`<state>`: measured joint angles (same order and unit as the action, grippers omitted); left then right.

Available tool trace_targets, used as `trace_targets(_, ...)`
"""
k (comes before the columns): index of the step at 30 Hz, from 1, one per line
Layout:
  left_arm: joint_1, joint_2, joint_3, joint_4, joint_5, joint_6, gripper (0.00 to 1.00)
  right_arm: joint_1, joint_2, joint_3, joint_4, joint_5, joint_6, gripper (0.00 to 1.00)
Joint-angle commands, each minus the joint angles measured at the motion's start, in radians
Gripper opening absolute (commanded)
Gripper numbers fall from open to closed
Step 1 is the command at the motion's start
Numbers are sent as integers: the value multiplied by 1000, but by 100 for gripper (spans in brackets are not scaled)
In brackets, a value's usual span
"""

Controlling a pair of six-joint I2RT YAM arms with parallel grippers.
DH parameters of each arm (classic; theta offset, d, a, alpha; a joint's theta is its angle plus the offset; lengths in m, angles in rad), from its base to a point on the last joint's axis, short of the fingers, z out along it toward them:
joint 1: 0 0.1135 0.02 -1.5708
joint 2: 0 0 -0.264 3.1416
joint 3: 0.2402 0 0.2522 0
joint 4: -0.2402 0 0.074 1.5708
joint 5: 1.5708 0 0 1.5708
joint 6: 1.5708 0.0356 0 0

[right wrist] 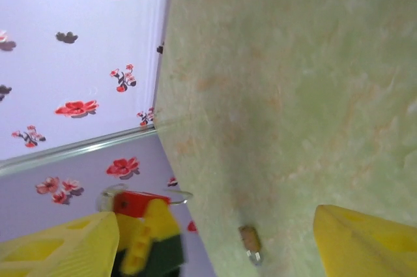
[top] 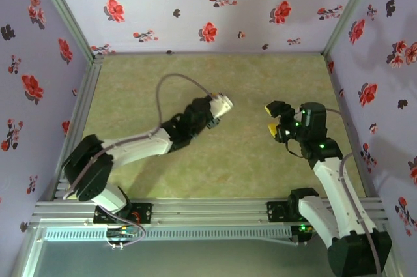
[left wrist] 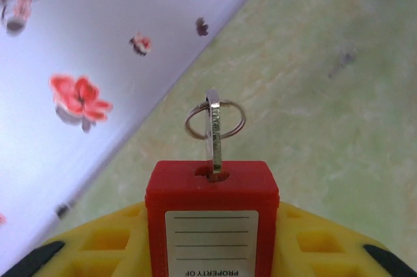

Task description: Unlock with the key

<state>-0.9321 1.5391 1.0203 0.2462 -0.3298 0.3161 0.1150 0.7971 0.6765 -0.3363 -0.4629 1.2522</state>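
The green table (top: 260, 173) is the bare stage. Over its middle the left gripper (top: 219, 105) is clamped on the red padlock (left wrist: 212, 208) with the keyhole end outward (presumably to steady the body while the key is turned). The right gripper (top: 272, 119), nearer the right edge, gapes wide and holds nothing. The key (left wrist: 214, 140) stands in the keyhole, with its split ring (left wrist: 215, 119) through its head. A small brass-coloured piece (right wrist: 249, 243) lies aside on the table and seems to block nothing.
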Motion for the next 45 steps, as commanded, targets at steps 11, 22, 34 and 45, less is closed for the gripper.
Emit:
trace_targets(11, 82, -16, 174, -414, 375, -396, 0, 54, -86, -90, 84, -26, -225, 89)
trace_targets(22, 139, 121, 186, -421, 279, -230, 0, 53, -197, -93, -48, -7, -298, 94)
trace_targets(34, 103, 331, 295, -390, 170, -48, 0, 48, -209, -111, -49, 3, -301, 95)
trace_targets(45, -33, 366, 181, -334, 130, -75, 0, 33, -206, -103, -35, -7, -287, 95)
